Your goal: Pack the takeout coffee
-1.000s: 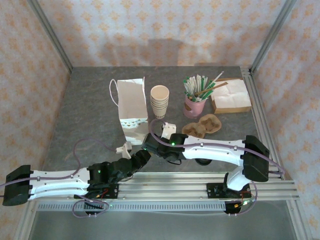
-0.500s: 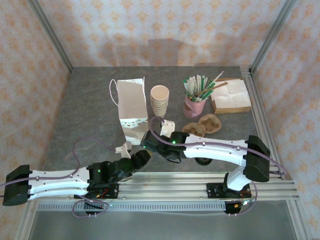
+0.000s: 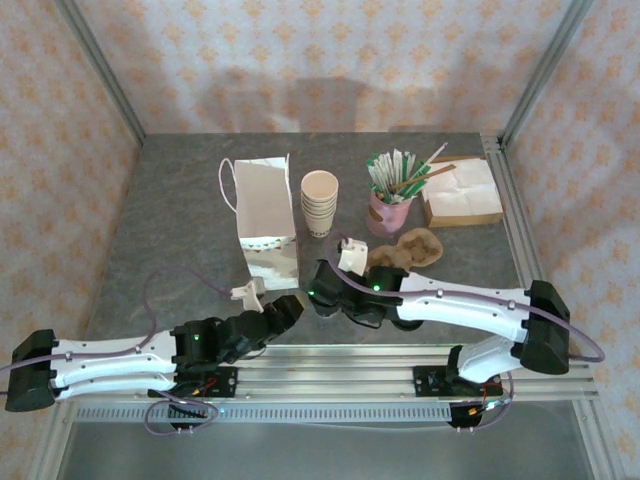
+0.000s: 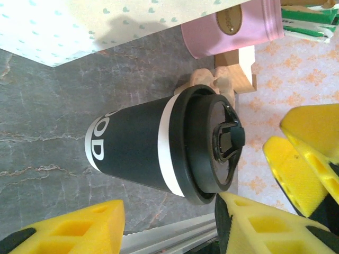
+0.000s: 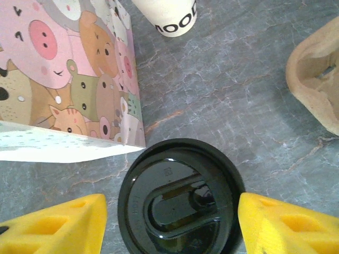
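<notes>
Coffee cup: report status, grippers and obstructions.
Left gripper open, empty, facing the cup. Right gripper open, above the lid. Cup upright on table, not bagged. Paper bag close alongside.

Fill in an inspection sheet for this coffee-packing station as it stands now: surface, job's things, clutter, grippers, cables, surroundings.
Surface: grey stone-look tabletop, no spills seen.
Job's things: dark takeout coffee cup upright with black lid on; white paper bag close beside it.
Clutter: stack of tan cups, pink cup of stirrers, napkin tray, pulp cup carrier.
Grippers: right gripper open, over the lid with a finger on either side; left gripper open, low beside the cup, holding nothing.
Cables: purple cable loops off the left arm, touching no items.
Surroundings: patterned walls, aluminium frame.
</notes>
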Robot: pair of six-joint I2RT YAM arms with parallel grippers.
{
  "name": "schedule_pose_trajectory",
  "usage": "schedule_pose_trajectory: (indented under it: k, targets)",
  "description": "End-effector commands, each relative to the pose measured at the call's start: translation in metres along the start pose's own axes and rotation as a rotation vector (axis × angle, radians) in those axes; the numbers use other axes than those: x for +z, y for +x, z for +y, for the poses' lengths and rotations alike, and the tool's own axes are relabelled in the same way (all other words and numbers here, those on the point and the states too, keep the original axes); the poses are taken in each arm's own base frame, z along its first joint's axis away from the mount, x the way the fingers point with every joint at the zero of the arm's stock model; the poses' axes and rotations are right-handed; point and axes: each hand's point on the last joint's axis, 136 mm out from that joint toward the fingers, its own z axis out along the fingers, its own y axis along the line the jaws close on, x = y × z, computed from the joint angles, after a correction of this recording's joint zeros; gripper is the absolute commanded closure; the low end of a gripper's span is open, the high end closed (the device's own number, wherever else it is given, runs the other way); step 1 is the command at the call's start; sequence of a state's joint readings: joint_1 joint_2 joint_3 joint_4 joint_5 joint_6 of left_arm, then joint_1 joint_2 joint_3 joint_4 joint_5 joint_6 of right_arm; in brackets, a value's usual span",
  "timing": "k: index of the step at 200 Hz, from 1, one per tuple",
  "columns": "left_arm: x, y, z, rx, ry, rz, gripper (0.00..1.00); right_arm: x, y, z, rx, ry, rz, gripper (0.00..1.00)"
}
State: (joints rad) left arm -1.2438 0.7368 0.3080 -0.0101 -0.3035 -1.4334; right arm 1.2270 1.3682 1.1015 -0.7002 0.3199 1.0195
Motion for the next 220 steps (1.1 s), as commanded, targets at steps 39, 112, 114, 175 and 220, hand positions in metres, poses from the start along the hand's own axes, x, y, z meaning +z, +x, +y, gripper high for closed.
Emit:
schedule_pose_trajectory:
  k: [39,112,114,175,220]
  targets:
    - [0.011,0.004,-0.004,-0.039,0.035,-0.009,0.52,0.009,0.005,-0.029,-0.009,-0.140,0.036,0.31]
    - [0.020,0.002,-0.007,-0.068,0.040,0.009,0.52,0.015,0.008,-0.029,-0.036,-0.148,0.055,0.28]
    - [0.020,0.002,-0.007,-0.068,0.040,0.010,0.52,0.015,0.008,-0.028,-0.036,-0.149,0.055,0.28]
    - [0.025,0.006,-0.005,-0.067,0.031,0.029,0.53,0.027,0.015,-0.036,-0.051,-0.102,0.074,0.30]
    - [0.030,0.010,0.010,-0.050,-0.022,0.035,0.54,0.033,0.023,-0.042,-0.063,-0.069,0.097,0.32]
